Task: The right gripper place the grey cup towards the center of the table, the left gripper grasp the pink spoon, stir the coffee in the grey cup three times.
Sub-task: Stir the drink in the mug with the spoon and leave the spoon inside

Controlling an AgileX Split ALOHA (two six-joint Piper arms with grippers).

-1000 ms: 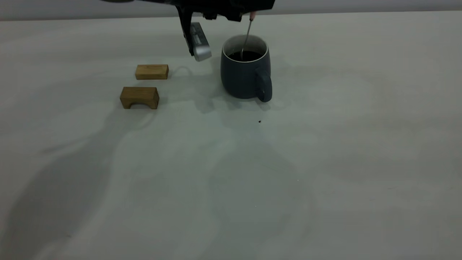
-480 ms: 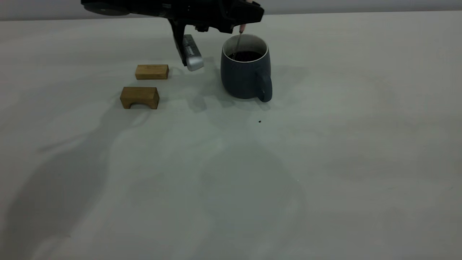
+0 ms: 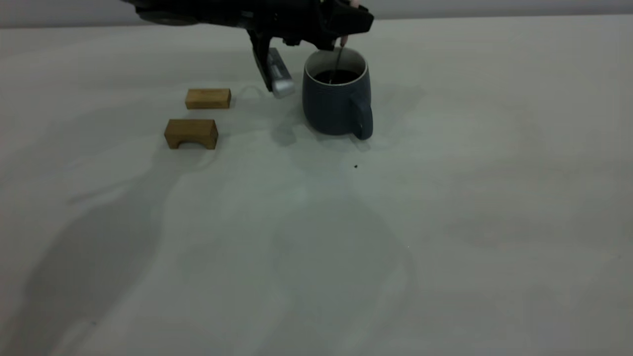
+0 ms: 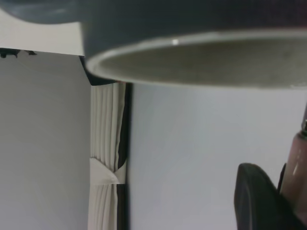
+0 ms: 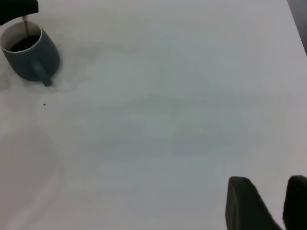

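The small pink spoon with its grey metal neck (image 3: 338,59) is hanging almost upright from the black left gripper (image 3: 341,37) in the upper middle of the exterior frame, its long axis running straight down into the rounded dark slate-grey cup with the white rim (image 3: 337,101). The bowl is dipping into the almost black coffee (image 3: 336,76) just below the jaws, which are clamped on the pink handle. That arm is reaching in level from the upper left, its silver wrist camera (image 3: 278,74) angling down beside the cup's left wall. The cup is standing on the pale grey-white table (image 3: 445,198), handle toward the lower right. The black right gripper (image 5: 266,203) is waiting well apart from the cup, its jaws slightly parted and holding nothing.
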